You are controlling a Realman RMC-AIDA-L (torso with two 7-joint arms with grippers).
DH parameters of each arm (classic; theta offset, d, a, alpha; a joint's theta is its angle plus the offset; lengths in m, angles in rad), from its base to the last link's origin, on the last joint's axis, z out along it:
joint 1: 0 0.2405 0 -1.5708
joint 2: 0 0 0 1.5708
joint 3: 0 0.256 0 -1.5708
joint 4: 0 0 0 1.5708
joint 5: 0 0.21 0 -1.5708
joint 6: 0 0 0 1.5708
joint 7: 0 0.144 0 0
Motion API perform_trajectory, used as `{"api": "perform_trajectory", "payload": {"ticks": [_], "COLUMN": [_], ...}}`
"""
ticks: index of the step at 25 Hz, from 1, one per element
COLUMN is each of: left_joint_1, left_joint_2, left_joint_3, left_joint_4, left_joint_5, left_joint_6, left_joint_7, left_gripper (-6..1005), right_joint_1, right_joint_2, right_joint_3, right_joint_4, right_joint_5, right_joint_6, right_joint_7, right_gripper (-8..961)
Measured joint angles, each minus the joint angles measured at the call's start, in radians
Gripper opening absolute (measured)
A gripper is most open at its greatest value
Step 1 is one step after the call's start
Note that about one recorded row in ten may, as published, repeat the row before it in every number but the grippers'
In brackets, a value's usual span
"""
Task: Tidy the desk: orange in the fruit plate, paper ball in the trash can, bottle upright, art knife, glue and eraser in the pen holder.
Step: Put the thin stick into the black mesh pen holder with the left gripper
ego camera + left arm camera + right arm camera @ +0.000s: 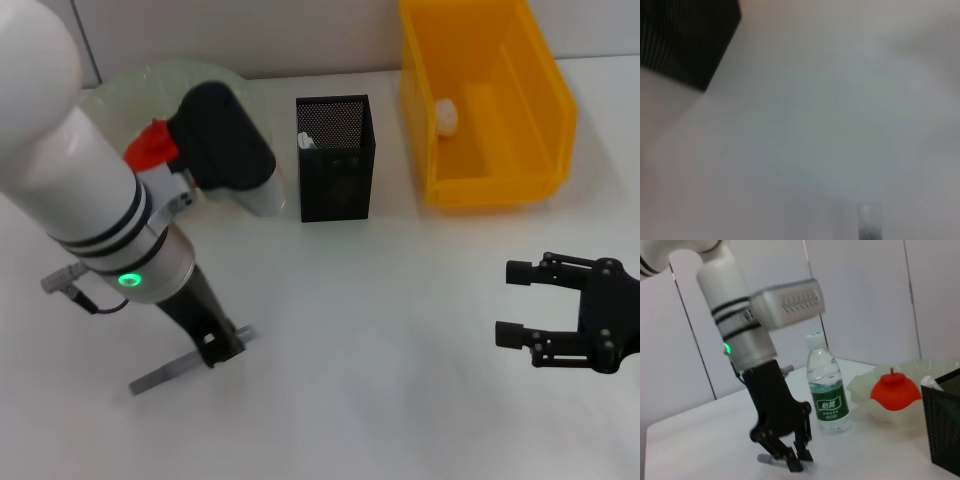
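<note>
The knife [175, 371], a slim grey bar, lies flat on the desk [380, 330] at the near left, and the left gripper [222, 345] is down on its far end with the fingertips on either side. In the right wrist view the fingers [802, 452] are drawn close about it at desk level, so this looks like the start of a pick for the pen holder [335, 157]; whether they are truly clamped on it I cannot tell.

The other jobs look done. The bottle [827, 390] stands upright just beyond the left arm, beside the plate [912, 377], which holds the orange [895, 390]. The paper ball [446, 114] lies in the trash can [500, 185]. Something pale shows in the holder's corner.

The right gripper [520, 305] hangs idle at the near right, fingers wide apart and empty.

In the head view the left arm covers the bottle and most of the plate. The left wrist view is a blur. No glue or eraser can be made out.
</note>
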Motion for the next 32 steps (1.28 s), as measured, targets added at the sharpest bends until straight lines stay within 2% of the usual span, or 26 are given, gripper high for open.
{"api": "perform_trajectory", "payload": {"ticks": [2, 3, 7, 8, 10, 12, 13, 14, 18, 19, 20, 22, 23, 24, 25, 26, 27, 31, 32], "left_joint_1": [0.007, 0.033, 0.062, 0.085, 0.094, 0.117, 0.150, 0.150, 0.232, 0.259, 0.264, 0.276, 0.276, 0.264, 0.264, 0.249, 0.249, 0.209, 0.209], "left_joint_2": [0.002, 0.005, 0.004, 0.003, 0.004, 0.004, 0.003, 0.003, 0.002, 0.002, 0.002, 0.001, 0.001, -0.001, -0.001, -0.002, -0.002, -0.002, -0.002], "left_joint_3": [-0.019, -0.077, -0.121, -0.143, -0.147, -0.149, -0.141, -0.141, -0.077, -0.040, -0.029, 0.019, 0.019, 0.063, 0.063, 0.094, 0.094, 0.150, 0.150], "left_joint_4": [0.039, 0.176, 0.287, 0.351, 0.370, 0.392, 0.389, 0.389, 0.315, 0.269, 0.252, 0.165, 0.165, 0.066, 0.066, -0.004, -0.004, -0.139, -0.139], "left_joint_5": [-0.024, -0.109, -0.190, -0.268, -0.302, -0.390, -0.486, -0.486, -0.719, -0.831, -0.876, -1.060, -1.060, -1.214, -1.214, -1.337, -1.337, -1.611, -1.611], "left_joint_6": [0.015, 0.036, -0.011, -0.087, -0.126, -0.235, -0.355, -0.355, -0.641, -0.742, -0.772, -0.866, -0.866, -0.937, -0.937, -0.979, -0.979, -0.996, -0.996], "left_joint_7": [0.002, 0.008, 0.023, 0.048, 0.061, 0.106, 0.171, 0.171, 0.396, 0.519, 0.564, 0.755, 0.755, 0.917, 0.917, 1.048, 1.048, 1.357, 1.357], "left_gripper": [168, 166, 158, 158, 158, 158, 159, 159, 159, 158, 157, 155, 154, 153, 153, 153, 154, 153, 153], "right_joint_1": [0.000, 0.000, -0.001, -0.001, -0.001, -0.001, -0.001, -0.001, -0.001, -0.001, -0.001, -0.001, 0.000, 0.001, 0.001, 0.004, 0.004, 0.008, 0.008], "right_joint_2": [0.001, 0.001, 0.001, 0.001, 0.001, 0.001, 0.000, 0.000, 0.001, 0.001, 0.001, 0.001, 0.001, 0.001, 0.001, 0.002, 0.002, 0.002, 0.002], "right_joint_3": [0.013, 0.022, 0.027, 0.027, 0.027, 0.027, 0.027, 0.027, 0.027, 0.027, 0.027, 0.027, 0.027, 0.027, 0.027, 0.027, 0.027, 0.026, 0.026], "right_joint_4": [0.000, 0.000, -0.001, -0.001, -0.001, -0.001, -0.001, -0.001, -0.001, -0.001, -0.001, -0.001, -0.001, -0.001, -0.001, -0.001, -0.001, 0.003, 0.004], "right_joint_5": [-0.003, -0.004, -0.004, -0.005, -0.005, -0.005, -0.005, -0.005, -0.006, -0.006, -0.006, -0.005, -0.004, -0.004, -0.004, -0.003, -0.003, -0.005, -0.005], "right_joint_6": [-0.004, -0.006, -0.007, -0.007, -0.007, -0.007, -0.008, -0.008, -0.008, -0.008, -0.008, -0.008, -0.008, -0.009, -0.009, -0.009, -0.009, -0.010, -0.010], "right_joint_7": [0.001, 0.001, 0.001, 0.001, 0.001, 0.001, 0.001, 0.001, 0.001, 0.001, 0.001, 0.001, 0.001, 0.001, 0.001, 0.001, 0.001, 0.000, -0.001], "right_gripper": [802, 802, 802, 802, 802, 802, 802, 802, 802, 802, 802, 802, 802, 802, 802, 802, 802, 802, 802]}}
